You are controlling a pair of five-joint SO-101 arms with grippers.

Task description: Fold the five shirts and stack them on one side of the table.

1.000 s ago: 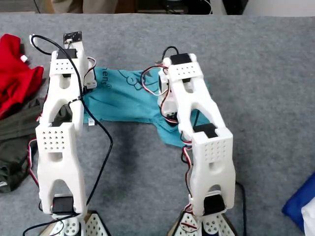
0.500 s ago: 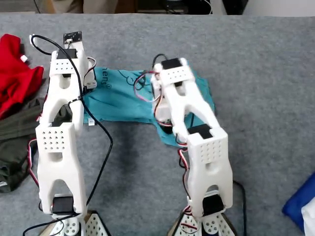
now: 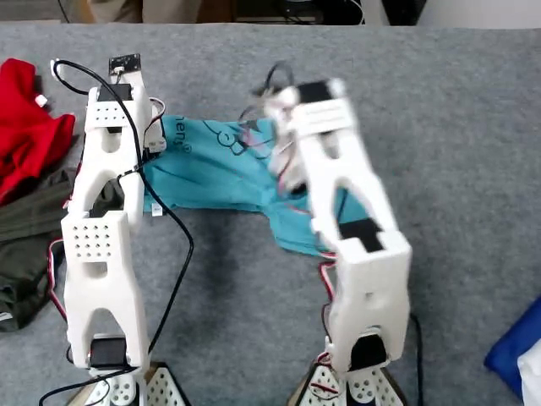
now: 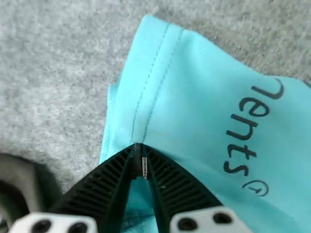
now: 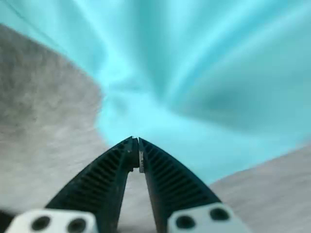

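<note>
left pincer (image 4: 138,162) clenched on teal shirt (image 4: 204,111) hem, likely anchoring fold | right pincer (image 5: 138,148) clenched over shirt, grip unclear

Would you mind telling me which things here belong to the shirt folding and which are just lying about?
Job: teal shirt; left gripper, pinching it; right gripper, shut by it; red shirt; olive shirt; blue cloth, perhaps a shirt.
Lying about: black cable by the left arm; grey table cover.
</note>
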